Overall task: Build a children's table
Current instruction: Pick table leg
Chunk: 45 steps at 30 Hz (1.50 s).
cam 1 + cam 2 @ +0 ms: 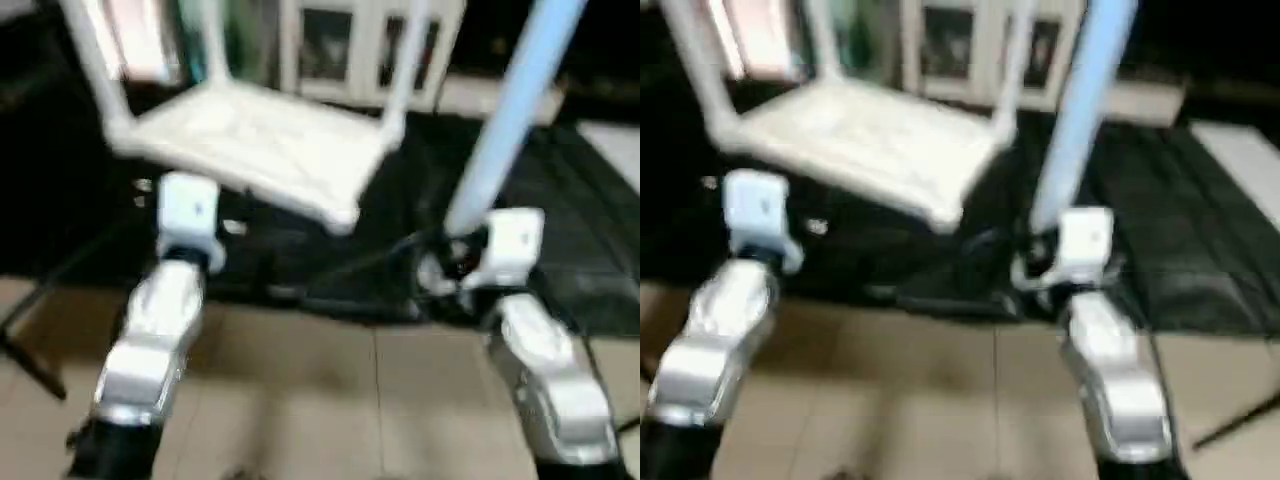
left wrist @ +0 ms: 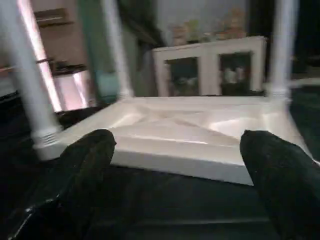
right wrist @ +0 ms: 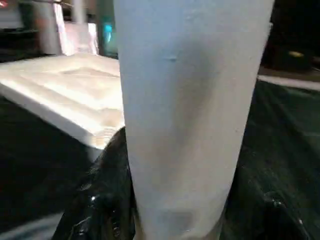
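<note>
Right claw (image 3: 175,220) is clamped around the thick end of a white tube leg (image 1: 515,110), which rises steeply up and away from it. Just to that claw's left, the square top (image 1: 260,140) lies upside down on the black-sheeted bench (image 1: 590,250), ribs up, three legs standing in its corner sockets. Left claw (image 2: 180,165) gapes wide and empty, its fingers (image 2: 85,165) apart just short of the top's near rim.
</note>
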Tool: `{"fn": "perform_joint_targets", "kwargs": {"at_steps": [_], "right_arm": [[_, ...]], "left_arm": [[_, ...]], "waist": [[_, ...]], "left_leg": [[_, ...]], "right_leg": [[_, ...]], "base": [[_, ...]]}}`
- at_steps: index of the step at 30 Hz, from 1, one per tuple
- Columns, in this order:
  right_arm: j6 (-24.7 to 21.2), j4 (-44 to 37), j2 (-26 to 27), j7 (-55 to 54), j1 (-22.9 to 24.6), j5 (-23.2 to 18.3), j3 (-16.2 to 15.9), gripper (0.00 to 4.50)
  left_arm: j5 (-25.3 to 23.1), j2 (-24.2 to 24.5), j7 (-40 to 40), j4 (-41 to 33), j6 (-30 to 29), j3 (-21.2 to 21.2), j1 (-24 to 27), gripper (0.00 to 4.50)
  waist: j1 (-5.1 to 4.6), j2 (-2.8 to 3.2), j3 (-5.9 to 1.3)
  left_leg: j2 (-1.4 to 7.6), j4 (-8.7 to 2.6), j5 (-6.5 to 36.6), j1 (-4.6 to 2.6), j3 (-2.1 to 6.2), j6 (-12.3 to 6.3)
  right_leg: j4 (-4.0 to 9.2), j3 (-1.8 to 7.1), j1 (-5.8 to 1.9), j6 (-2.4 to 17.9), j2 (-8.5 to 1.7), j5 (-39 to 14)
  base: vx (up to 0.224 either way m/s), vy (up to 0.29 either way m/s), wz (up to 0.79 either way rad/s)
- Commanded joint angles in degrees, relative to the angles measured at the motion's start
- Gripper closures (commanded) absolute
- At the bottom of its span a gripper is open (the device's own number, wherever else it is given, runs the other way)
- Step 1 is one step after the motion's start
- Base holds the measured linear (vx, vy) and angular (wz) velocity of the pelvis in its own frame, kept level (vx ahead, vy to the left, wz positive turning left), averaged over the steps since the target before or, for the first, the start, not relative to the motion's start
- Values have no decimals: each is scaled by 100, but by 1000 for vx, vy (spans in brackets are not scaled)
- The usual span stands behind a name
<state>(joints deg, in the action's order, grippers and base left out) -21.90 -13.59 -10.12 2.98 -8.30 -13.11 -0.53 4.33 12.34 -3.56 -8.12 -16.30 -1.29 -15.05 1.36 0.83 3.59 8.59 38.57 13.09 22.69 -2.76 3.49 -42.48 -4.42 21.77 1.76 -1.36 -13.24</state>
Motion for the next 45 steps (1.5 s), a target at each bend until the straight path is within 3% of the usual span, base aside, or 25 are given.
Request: {"fn": "perform_joint_targets", "kwargs": {"at_steps": [1, 3, 5, 8, 13, 15, 16, 17, 18, 19, 20, 22, 23, 24, 27, 29, 31, 32, 34, 36, 38, 39, 40, 43, 45], "right_arm": [[103, -142, -51, 9, 11, -58, 186, 263], [134, -109, 15, -8, -46, -80, 212, 263], [147, -22, 76, 37, -170, -113, 215, 263], [181, 63, 145, 187, -302, -252, 192, 263], [228, 208, 229, 192, -491, -232, 188, 263], [212, 219, 244, 244, -520, -253, 162, 263], [212, 219, 244, 244, -520, -253, 162, 263], [202, 234, 249, 291, -522, -258, 150, 263], [206, 240, 252, 316, -517, -260, 154, 263], [209, 243, 254, 332, -513, -261, 158, 263], [206, 253, 262, 349, -515, -261, 170, 263], [203, 271, 272, 365, -526, -270, 197, 263], [203, 271, 272, 365, -526, -270, 197, 263], [210, 287, 265, 384, -537, -290, 234, 263], [213, 307, 254, 387, -542, -264, 249, 263], [232, 305, 243, 379, -528, -233, 267, 263], [236, 310, 259, 310, -508, -180, 338, 263], [238, 312, 261, 303, -507, -174, 346, 263], [264, 334, 263, 245, -505, -140, 415, 263], [257, 339, 258, 199, -504, -160, 497, 263], [247, 335, 243, 204, -501, -187, 527, 263], [244, 330, 239, 208, -500, -198, 536, 263], [247, 310, 240, 213, -498, -231, 564, 263], [234, 296, 242, 226, -500, -256, 596, 263], [162, 286, 284, 236, -512, -312, 634, 263]], "left_arm": [[23, -113, -119, -61, -213, -50, 59, 0], [19, -49, -35, -100, -191, -48, 62, 0], [68, 23, 120, -122, -54, -56, 36, 0], [38, 54, 281, -198, 90, -147, 30, 0], [-26, -65, 308, -288, 80, -107, 152, 0], [-20, -68, 321, -293, 68, -121, 141, 0], [-20, -68, 321, -293, 68, -121, 141, 0], [-20, -72, 319, -281, 64, -130, 108, 0], [-15, -76, 321, -275, 66, -133, 98, 0], [-15, -77, 320, -272, 66, -135, 93, 0], [-20, -79, 324, -267, 72, -133, 91, 0], [-39, -89, 334, -269, 73, -126, 96, 0], [-39, -89, 334, -269, 73, -126, 96, 0], [-56, -112, 358, -270, 63, -119, 104, 0], [-69, -124, 387, -252, 65, -119, 101, 0], [-93, -124, 413, -237, 71, -127, 94, 0], [-100, -127, 435, -199, 78, -137, 73, 0], [-100, -126, 437, -195, 79, -139, 70, 0], [-108, -123, 470, -171, 77, -153, 54, 0], [-118, -136, 511, -153, 80, -160, 47, 0], [-131, -143, 538, -143, 79, -167, 40, 0], [-138, -151, 545, -141, 78, -168, 39, 0], [-149, -164, 555, -138, 75, -184, 35, 0], [-178, -191, 589, -121, 89, -206, 22, 0], [-171, -190, 598, -115, 97, -228, 19, 0]], "waist": [[-36, 237, -410], [55, 23, -410], [357, -308, -422], [424, -225, -362], [215, -59, -201], [315, 91, -249], [445, 165, -212], [488, -241, -217], [444, -403, -141], [429, -440, -57], [505, -411, -85], [612, -255, -153], [511, -88, -320], [211, 62, -360], [15, 77, -442], [-99, -68, -454], [-42, -442, -391], [244, -509, -412], [344, -553, -467], [355, -302, -361], [276, -1, -357], [29, 143, -321], [-111, 188, -481], [-116, 112, -463], [-147, -134, -410]], "left_leg": [[960, -1119, 2589, -333, 507, 273], [656, -1113, 2725, -202, 298, -206], [135, -388, 1292, 90, -167, 36], [328, -671, 874, 27, -245, 85], [393, -855, 4440, -441, -139, 587], [510, -1615, 5666, -54, -312, 550], [425, -1676, 5636, -84, -519, 497], [433, -1265, 4481, -358, -775, 355], [198, 2, 3225, -916, -753, 215], [43, 544, 1567, -643, -494, -216], [-77, 696, 563, 80, -159, -340], [174, -44, 1150, -225, -211, -244], [217, -606, 1271, -637, -330, -113], [681, -1072, 2277, -1187, 195, -298], [823, -1032, 2032, -1329, 455, -1398], [650, -951, 1017, -1291, 196, -2151], [25, -788, 1263, -725, -388, -1646], [-390, -44, 1389, -451, -532, -1254], [-221, 423, 447, 52, -249, -671], [22, 212, -149, 153, -189, -365], [173, -591, -475, -135, -319, -502], [480, -951, 978, -397, 36, -721], [851, -1021, 2055, -1032, 466, -983], [806, -922, 1556, -1079, 450, -1893], [571, -918, 1063, -932, 107, -2255]], "right_leg": [[77, 50, 146, -23, -247, -577], [445, 255, -45, -61, -435, -519], [1255, 690, -222, -231, -1282, -2134], [1217, 434, -83, -107, -904, -3149], [1369, 83, -63, -106, -632, -4130], [91, -232, -840, -7, -180, -1812], [90, -322, -782, 45, -106, -1351], [553, 259, -616, 14, -536, -3705], [1674, 459, 32, 187, -1192, -5820], [1933, 750, -62, 447, -1428, -6560], [1709, 995, -892, 535, -1459, -6433], [1504, 681, -851, 689, -1053, -4868], [1295, 259, -804, 868, -562, -3123], [622, 104, -234, 719, -191, -1794], [69, 37, 221, -214, -296, -585], [179, 85, 456, -263, -413, 179], [886, 453, -160, 66, -607, 233], [1394, 1135, -694, 669, -1173, -1840], [1340, 1150, -1071, 1270, -1283, -2431], [1394, 757, -920, 1847, -1168, -1685], [1401, 133, -774, 1283, -563, -2052], [948, -58, -534, 730, -142, -1887], [354, 10, -67, 395, -179, -1260], [82, 53, 282, -323, -281, -507], [408, 231, 298, -266, -452, 95]], "base": [[-82, 16, 7], [-85, -14, 2], [-99, -53, -10], [-89, -31, -9], [-46, 26, -10], [-14, 30, -4], [0, 0, 0], [0, 0, 0], [33, -62, 9], [92, -49, -6], [158, -26, 0], [102, 37, 7], [0, 0, 0], [38, 50, 27], [93, 72, 9], [123, 7, 3], [136, -56, 6], [132, -77, 8], [154, -41, -2], [157, -15, -3], [139, 43, 2], [157, 107, -1], [177, 101, 3], [166, 64, 6], [143, 5, 3]]}}
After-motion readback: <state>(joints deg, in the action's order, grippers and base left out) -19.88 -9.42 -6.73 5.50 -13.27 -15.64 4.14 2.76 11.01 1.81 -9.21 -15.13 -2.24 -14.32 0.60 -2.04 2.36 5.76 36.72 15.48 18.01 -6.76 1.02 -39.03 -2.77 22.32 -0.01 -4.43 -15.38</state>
